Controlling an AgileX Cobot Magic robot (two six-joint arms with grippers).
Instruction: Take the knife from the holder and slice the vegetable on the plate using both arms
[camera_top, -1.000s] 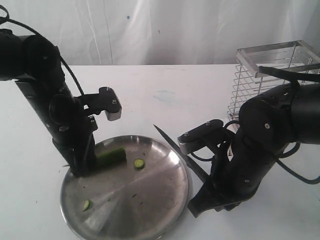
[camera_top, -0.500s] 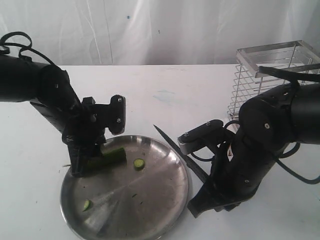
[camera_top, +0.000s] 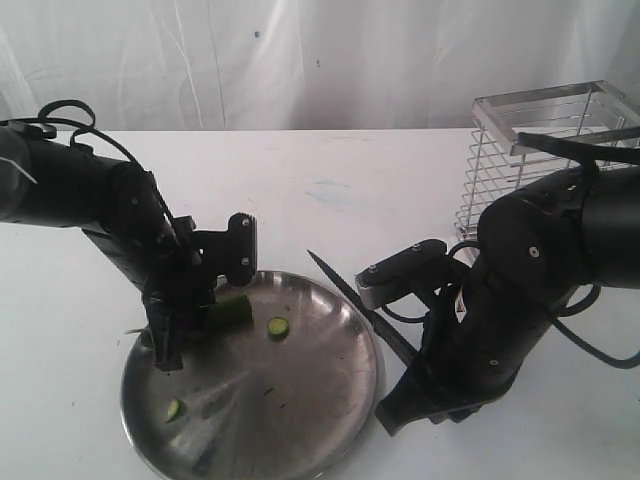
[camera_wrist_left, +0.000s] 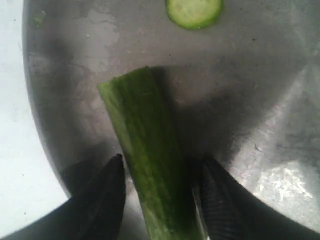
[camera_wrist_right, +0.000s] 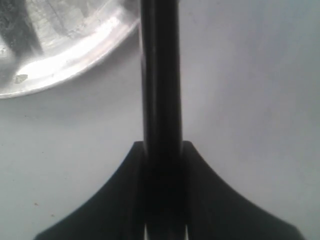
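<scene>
- my left pincer (camera_wrist_left: 160, 200) has its fingers (camera_wrist_left: 107, 197) spread apart on either side of the vegetable (camera_wrist_left: 147, 155), not pressing it; it lies on the plate (camera_top: 300, 400).
- my right pincer (camera_wrist_right: 161, 150) is clamped on the knife (camera_wrist_right: 160, 75), blade out beside the plate's rim.
- the holder (camera_top: 540, 150) stands behind my right arm.

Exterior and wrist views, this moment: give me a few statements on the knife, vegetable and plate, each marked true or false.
1. The right gripper is shut on the knife. True.
2. The knife stands in the holder. False: it is out, its blade pointing over the rim of the plate.
3. The vegetable lies between the fingers of the left gripper. True.
4. No slice has been cut. False: a round slice lies on the plate, and a second one nearer the rim.
</scene>
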